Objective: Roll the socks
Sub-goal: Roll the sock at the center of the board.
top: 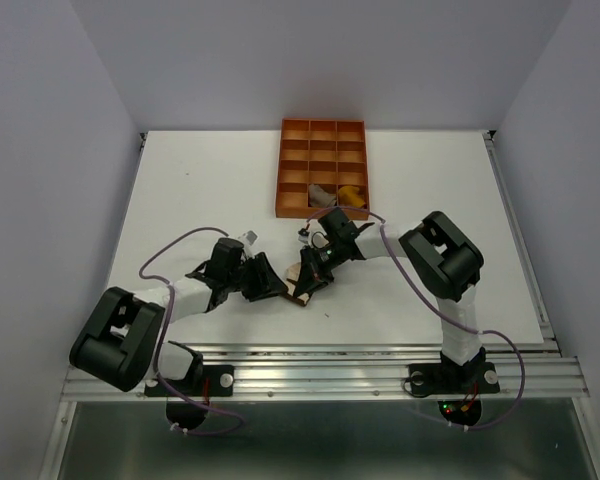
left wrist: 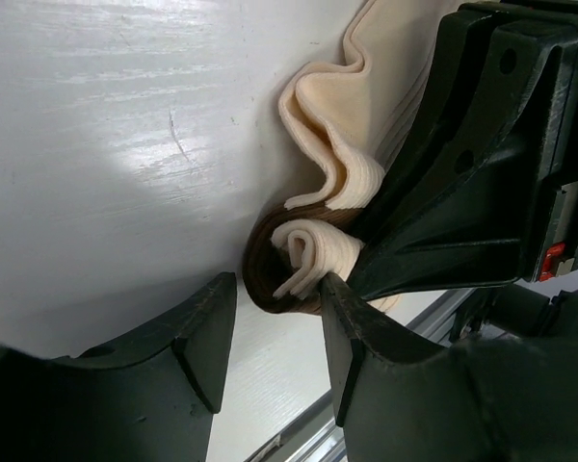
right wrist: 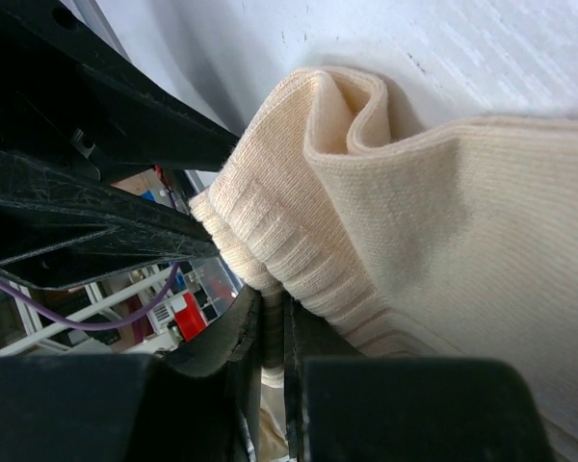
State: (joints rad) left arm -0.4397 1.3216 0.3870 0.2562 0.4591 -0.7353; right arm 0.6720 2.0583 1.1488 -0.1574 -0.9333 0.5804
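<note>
Fabric fills the narrow slit of the right gripper (right wrist: 273, 322), which is clenched on the ribbed edge of the cream sock (right wrist: 443, 221). Its two black fingers stand almost together with only that thin layer of knit between them. From the pinch the sock spreads up and to the right in the right wrist view. One fold curls into a soft loop above the ribbing, and beyond it is the white worktop (top: 200, 190).

The left gripper (left wrist: 277, 287) faces it from the other side, released and part-way wide, straddling the sock's rolled end. That end is a small coil, with a dark brown band on the outside and cream layers tucked within (they show as a tight stack of edges). One finger touches the coil on the side nearer the right gripper. The other stands just beside it, with a sliver of worktop showing between. Above the coil the cream fabric bunches in a wave against the right gripper's black body.

From above, the two grippers meet nose to nose toward the near edge of the worktop, with the sock between and under them, mostly hidden. Well apart, at the far edge, sits the orange tray (top: 281, 170), a grid of compartments. Its near right compartment holds the mustard-yellow sock (top: 352, 194). The near middle one holds a pale greyish sock (top: 323, 191), too small to make out further.
</note>
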